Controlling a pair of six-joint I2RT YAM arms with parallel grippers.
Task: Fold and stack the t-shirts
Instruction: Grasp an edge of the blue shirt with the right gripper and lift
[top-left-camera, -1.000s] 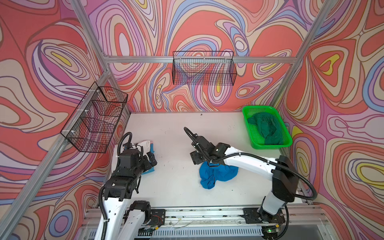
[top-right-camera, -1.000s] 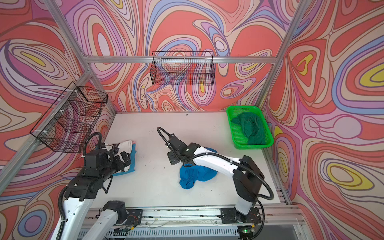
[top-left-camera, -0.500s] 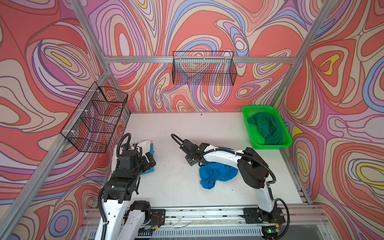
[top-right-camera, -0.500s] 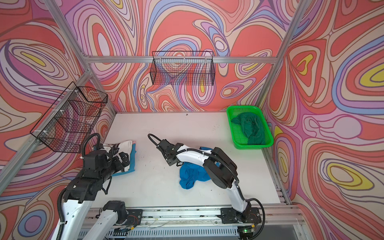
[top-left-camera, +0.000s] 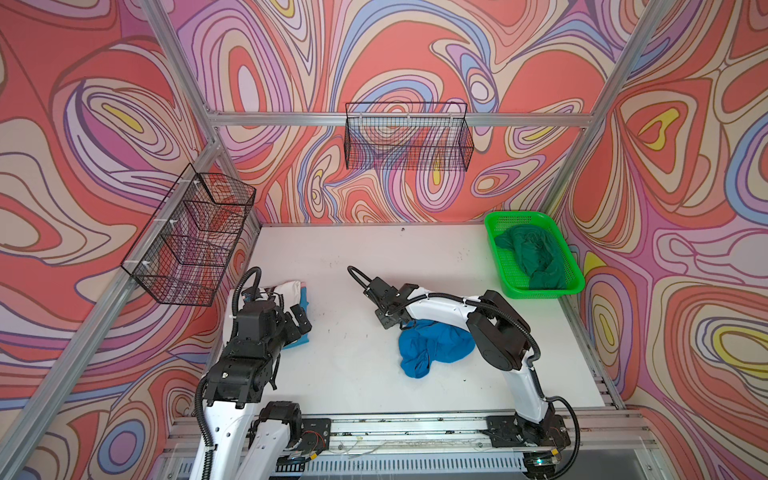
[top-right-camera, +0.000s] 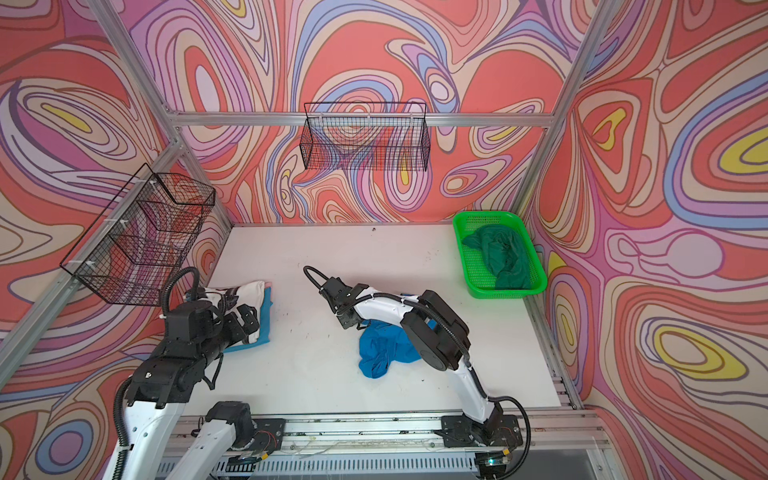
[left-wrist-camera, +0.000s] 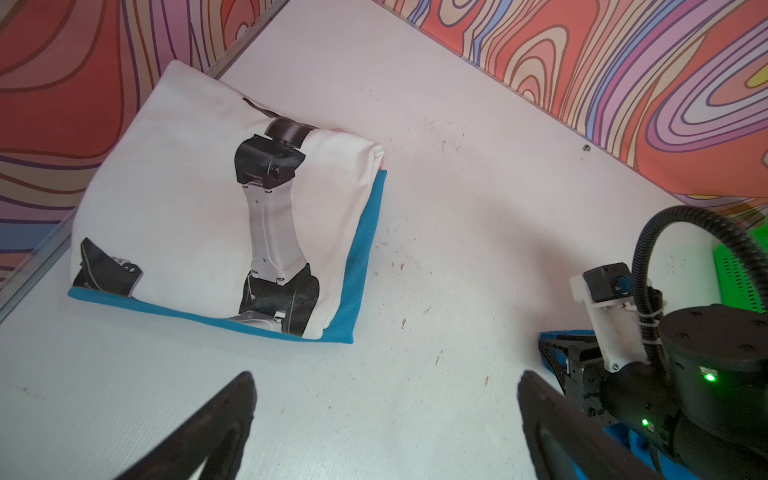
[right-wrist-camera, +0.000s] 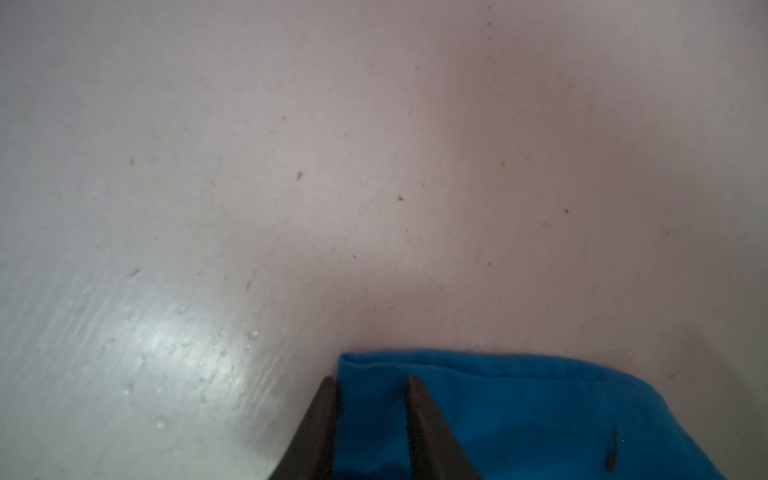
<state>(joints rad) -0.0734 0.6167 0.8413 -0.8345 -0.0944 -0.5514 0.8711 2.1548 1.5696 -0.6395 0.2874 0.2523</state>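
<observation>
White table (top-left-camera: 353, 257), green mesh basket (top-left-camera: 536, 292) holding crumpled dark green t-shirt (top-left-camera: 536, 253)

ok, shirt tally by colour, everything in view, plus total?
White printed t-shirt: 1
Lighter blue t-shirt: 1
Bright blue t-shirt: 1
Dark green t-shirt: 1
Pink t-shirt: 1
Total: 5
</observation>
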